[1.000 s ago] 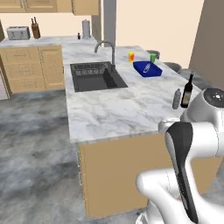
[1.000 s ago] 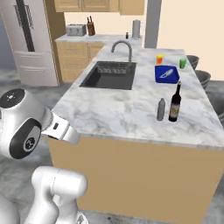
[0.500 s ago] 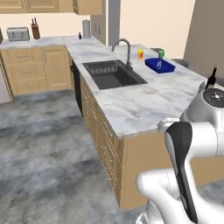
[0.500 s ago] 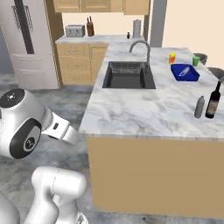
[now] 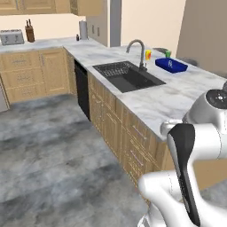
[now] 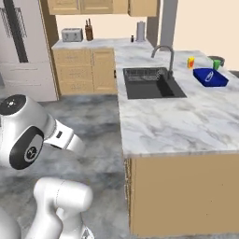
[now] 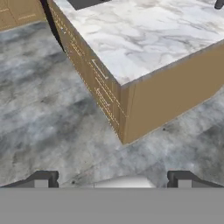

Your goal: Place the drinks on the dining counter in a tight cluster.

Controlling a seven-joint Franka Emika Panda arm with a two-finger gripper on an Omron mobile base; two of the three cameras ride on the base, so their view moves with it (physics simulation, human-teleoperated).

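Observation:
The dining counter point(image 5: 177, 95) point(image 6: 186, 121) point(image 7: 144, 35) is a white-grey veined marble top on a tan wood base with drawers. In the hand view its near corner lies ahead of and below my gripper point(image 7: 112, 180). The two dark fingertips point(image 7: 41, 179) stand far apart with nothing between them, so the gripper is open above the grey floor. A small dark thing point(image 7: 220, 4) on the counter is cut off by the hand view's top right edge; I cannot tell what it is. The drinks are otherwise out of view.
A black sink point(image 5: 128, 76) point(image 6: 151, 83) with a curved faucet point(image 5: 137, 51) point(image 6: 163, 53) sits in the counter. Behind it are a blue box point(image 5: 171, 65) point(image 6: 211, 77), a yellow cup point(image 5: 148, 55) and a green cup point(image 6: 216, 64). A toaster point(image 5: 12, 37) stands on the back counter.
The whole picture has shifted in both base views: the base has moved, the counter now sits to the right, and the bottles have left the frames. The gripper stays open.

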